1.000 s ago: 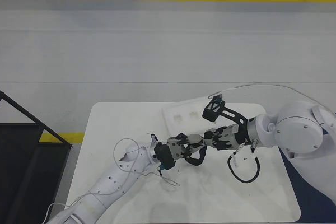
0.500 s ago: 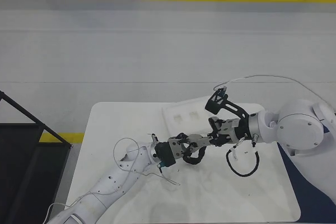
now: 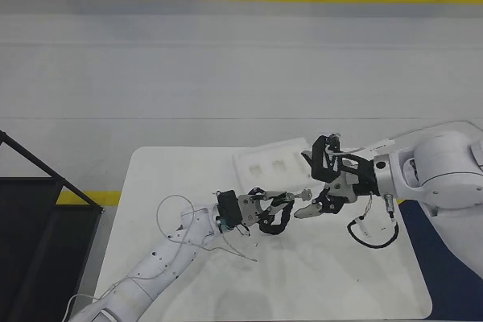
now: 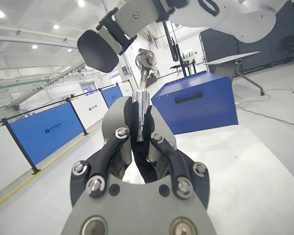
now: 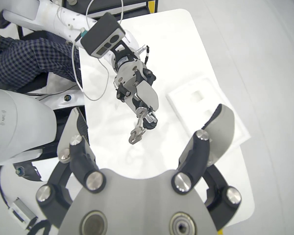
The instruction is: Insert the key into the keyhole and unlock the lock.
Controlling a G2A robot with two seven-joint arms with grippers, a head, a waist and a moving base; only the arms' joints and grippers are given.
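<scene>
My left gripper point(image 4: 138, 110) is shut on the lock point(image 4: 140, 113), a chrome barrel with a black part behind it, held above the white table point(image 3: 346, 274). The key point(image 4: 146, 62) sticks out of the keyhole with its ring hanging from it. In the right wrist view the lock's face point(image 5: 141, 111) points toward the camera and the key point(image 5: 136, 134) hangs below it. My right gripper point(image 5: 148, 111) stands open a short way off, touching nothing. From above, the left gripper point(image 3: 266, 212), the key point(image 3: 296, 196) and the right gripper point(image 3: 316, 204) line up left to right.
A white foam tray point(image 3: 266, 165) with two square recesses lies at the table's far edge, just behind the grippers. A black rack point(image 3: 24, 217) stands left of the table. Bare tabletop lies in front of both arms.
My right gripper has opened, risen a little and turned at the wrist. The key stays in the keyhole. The left gripper has shifted slightly.
</scene>
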